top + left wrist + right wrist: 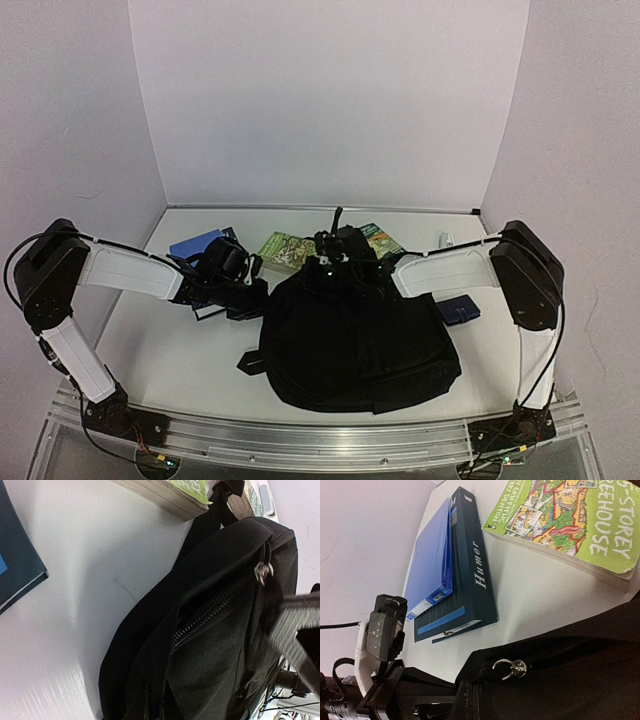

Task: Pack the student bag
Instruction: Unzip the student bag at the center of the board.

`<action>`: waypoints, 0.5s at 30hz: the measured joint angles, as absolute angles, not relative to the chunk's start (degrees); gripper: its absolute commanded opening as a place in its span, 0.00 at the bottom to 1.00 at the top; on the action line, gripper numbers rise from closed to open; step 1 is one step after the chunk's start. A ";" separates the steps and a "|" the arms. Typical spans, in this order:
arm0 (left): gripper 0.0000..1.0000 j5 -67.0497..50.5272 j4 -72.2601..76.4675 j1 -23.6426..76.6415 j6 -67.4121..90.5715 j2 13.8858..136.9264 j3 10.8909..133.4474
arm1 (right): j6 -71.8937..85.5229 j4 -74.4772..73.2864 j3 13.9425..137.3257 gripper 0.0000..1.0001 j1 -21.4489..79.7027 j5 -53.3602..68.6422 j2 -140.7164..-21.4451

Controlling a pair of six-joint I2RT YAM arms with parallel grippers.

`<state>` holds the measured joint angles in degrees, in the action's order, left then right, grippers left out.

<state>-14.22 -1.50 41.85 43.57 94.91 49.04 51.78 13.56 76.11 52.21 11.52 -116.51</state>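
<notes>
Found backpack bottom centre of surface. Saw books lying outside it, upper middle. Noted left pincer and right pincer both closed narrow by bag's upper edge; hold unclear. Judged packing barely begun.

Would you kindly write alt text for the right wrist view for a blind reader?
A black student bag with a metal zipper pull fills the lower frame; beyond it on the white table lie a dark blue Humor book and a green paperback.
</notes>
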 measured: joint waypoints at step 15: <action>0.16 -13.48 5.15 41.87 43.99 92.54 44.47 | 44.71 2.66 85.27 0.00 55.90 14.06 -120.16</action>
